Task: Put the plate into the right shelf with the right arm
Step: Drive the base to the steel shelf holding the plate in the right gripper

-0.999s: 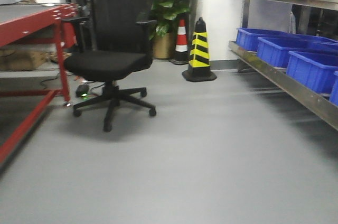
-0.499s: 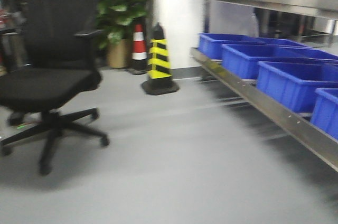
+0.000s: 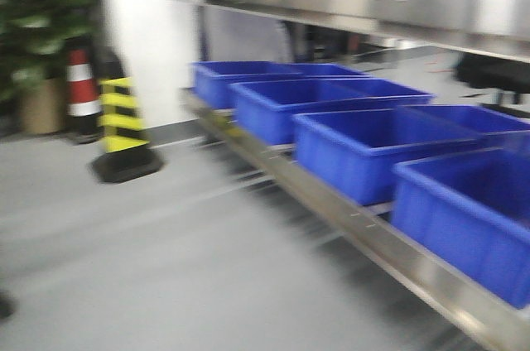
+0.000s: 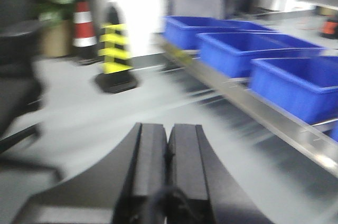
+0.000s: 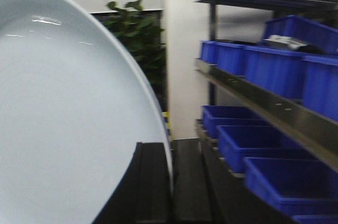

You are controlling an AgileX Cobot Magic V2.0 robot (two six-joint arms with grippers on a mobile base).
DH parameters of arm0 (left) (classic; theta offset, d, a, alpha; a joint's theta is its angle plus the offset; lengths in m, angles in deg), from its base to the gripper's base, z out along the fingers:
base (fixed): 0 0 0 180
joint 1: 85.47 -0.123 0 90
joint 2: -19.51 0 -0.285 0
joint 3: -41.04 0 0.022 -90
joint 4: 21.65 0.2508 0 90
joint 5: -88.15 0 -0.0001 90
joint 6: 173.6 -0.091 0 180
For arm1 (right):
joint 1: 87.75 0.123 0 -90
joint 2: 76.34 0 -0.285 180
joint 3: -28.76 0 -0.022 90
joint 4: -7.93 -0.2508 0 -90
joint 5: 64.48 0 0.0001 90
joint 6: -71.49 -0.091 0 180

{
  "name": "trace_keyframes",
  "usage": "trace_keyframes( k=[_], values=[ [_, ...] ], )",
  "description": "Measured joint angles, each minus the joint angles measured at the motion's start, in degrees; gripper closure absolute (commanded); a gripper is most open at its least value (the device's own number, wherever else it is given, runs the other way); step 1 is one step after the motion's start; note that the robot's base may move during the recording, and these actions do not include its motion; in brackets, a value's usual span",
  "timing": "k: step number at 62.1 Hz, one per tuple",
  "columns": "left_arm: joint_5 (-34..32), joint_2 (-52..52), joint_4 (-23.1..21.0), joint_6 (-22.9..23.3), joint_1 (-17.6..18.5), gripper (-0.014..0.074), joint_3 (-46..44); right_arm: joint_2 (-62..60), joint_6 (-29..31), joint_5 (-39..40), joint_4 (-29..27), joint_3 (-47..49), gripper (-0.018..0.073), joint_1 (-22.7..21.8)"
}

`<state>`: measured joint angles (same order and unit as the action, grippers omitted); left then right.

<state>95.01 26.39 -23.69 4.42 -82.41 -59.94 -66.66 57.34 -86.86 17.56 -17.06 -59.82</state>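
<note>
The steel shelf (image 3: 348, 2) carries blue bins (image 3: 364, 148) lined up along its front edge. A striped cone (image 3: 120, 127) stands on the floor by its far end. The right gripper (image 5: 171, 182) pinches the plate (image 5: 68, 113) by its rim, beside the shelf. The left gripper (image 4: 168, 155) is closed, holding nothing.

The left pincer (image 4: 168, 152) is matte black plastic. Its two blocky fingers (image 4: 149, 160) have flat upper faces and squared tips, and they fill the left wrist view from the centre down to 6 o'clock. The outer flanks slope out toward 7 and 5 o'clock, widening into a broad base. A dark rounded shape at 6 o'clock is too blurred to identify. The right pincer (image 5: 171, 182), at 6 o'clock in its own view, is the same plain black, with flat, slab-like, straight-edged fingers (image 5: 187, 182).
</note>
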Motion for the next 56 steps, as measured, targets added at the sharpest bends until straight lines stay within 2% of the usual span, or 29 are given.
trace_keyframes(
  k=[56],
  values=[
    [0.0, 0.0, 0.0, 0.0, 0.0, 0.0643, 0.0, 0.0, 0.0, -0.1, 0.1, 0.0, 0.0504, 0.0]
  ],
)
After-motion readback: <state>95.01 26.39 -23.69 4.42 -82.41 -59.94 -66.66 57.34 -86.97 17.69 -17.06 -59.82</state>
